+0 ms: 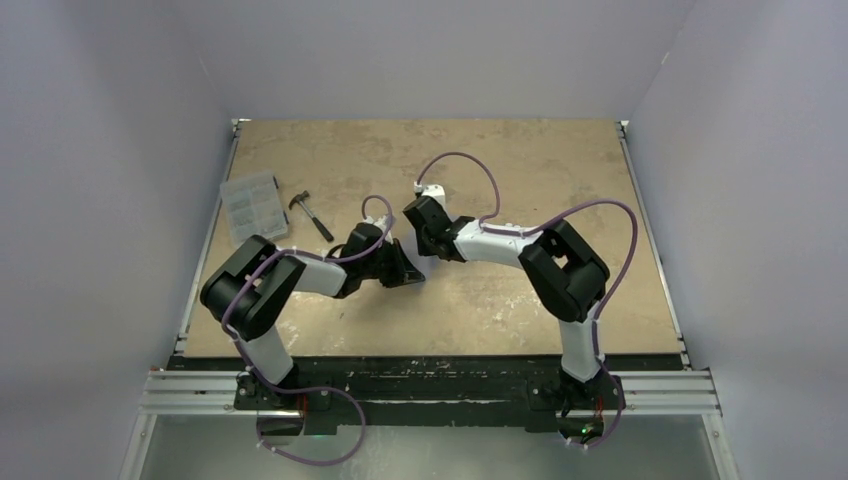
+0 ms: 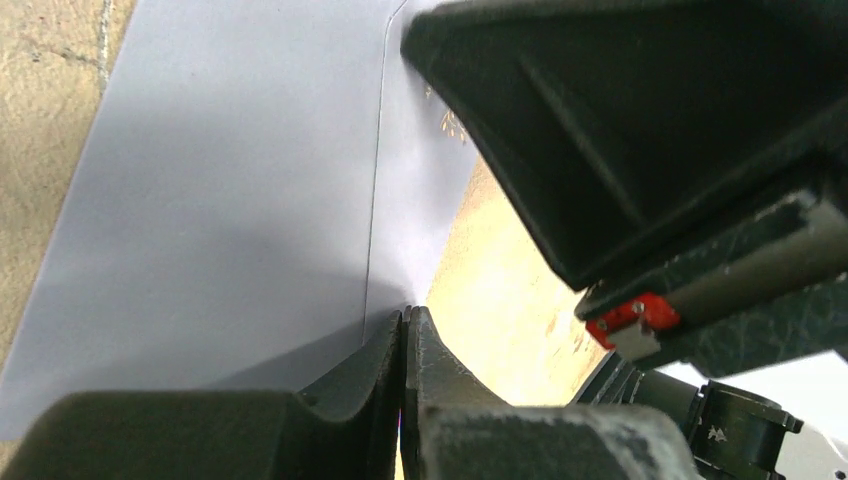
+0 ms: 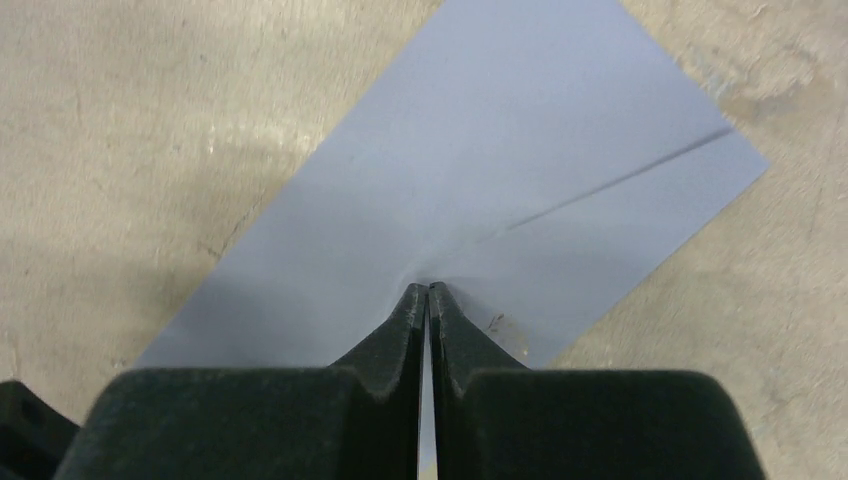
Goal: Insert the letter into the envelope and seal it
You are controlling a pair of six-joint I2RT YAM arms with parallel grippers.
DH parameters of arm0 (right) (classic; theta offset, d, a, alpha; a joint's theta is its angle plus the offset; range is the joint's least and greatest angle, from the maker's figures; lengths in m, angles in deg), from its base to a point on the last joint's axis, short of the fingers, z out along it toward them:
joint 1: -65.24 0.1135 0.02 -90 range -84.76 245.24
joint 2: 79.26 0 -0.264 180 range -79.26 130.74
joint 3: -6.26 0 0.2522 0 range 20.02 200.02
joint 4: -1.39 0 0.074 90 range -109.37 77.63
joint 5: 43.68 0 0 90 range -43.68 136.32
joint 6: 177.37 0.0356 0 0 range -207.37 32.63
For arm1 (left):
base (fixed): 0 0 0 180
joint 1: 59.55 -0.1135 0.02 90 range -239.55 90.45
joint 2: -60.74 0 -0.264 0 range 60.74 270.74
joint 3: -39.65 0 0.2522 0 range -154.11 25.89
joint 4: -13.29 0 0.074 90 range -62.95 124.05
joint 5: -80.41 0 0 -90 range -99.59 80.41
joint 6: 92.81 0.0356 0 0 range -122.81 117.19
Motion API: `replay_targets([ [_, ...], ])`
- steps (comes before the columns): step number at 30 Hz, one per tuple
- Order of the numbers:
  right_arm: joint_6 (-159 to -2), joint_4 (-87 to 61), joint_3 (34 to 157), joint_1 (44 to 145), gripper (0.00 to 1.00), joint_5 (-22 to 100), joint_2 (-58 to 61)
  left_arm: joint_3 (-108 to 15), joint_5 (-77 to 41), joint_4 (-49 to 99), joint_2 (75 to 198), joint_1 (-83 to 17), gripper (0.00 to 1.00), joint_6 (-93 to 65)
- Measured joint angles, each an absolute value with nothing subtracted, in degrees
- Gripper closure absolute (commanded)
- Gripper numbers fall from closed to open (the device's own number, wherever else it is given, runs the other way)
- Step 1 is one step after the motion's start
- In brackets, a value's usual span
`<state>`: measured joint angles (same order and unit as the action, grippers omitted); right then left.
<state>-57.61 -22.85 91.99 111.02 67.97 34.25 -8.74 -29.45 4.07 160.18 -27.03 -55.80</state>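
The envelope (image 3: 520, 140) is lying flat on the desk (image 3: 120, 150), mid-desk, between both arms. The left claw (image 2: 405, 318) is clamping its edge beside a seam, fingers pressed together. The right claw (image 3: 428, 290) is pinching its face, puckering the paper. Small gold marks (image 2: 452, 122) on the envelope are too small to read.

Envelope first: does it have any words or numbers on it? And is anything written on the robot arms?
No text can be read in any view.
envelope: tiny gold specks near its edge, too small and blurred to read.
right arm: a small pale mark on its black casing, low on the right of the left wrist view, too small to read.
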Motion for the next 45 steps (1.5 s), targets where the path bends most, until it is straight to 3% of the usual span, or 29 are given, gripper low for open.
replay_targets([
  [14, -59.6, -24.5, 96.9, 109.0, 0.94, 69.5, 37.1, -8.8, -31.7, 3.4, 160.9, -28.0, 1.00, -55.8],
  [23, -64.4, -32.6, 100.5, 102.2, 0.85, 63.0, 33.7, -12.1, -32.0, 9.0, 161.1, -28.1, 1.00, -55.6],
  [34, -65.7, -34.7, 101.3, 111.4, 0.86, 63.3, 29.9, -13.1, -32.4, 10.9, 161.4, -28.3, 1.00, -55.8],
  [45, -64.2, -36.3, 99.1, 112.3, 0.88, 62.3, 33.4, -13.3, -33.7, 10.8, 162.0, -28.7, 1.00, -56.3],
])
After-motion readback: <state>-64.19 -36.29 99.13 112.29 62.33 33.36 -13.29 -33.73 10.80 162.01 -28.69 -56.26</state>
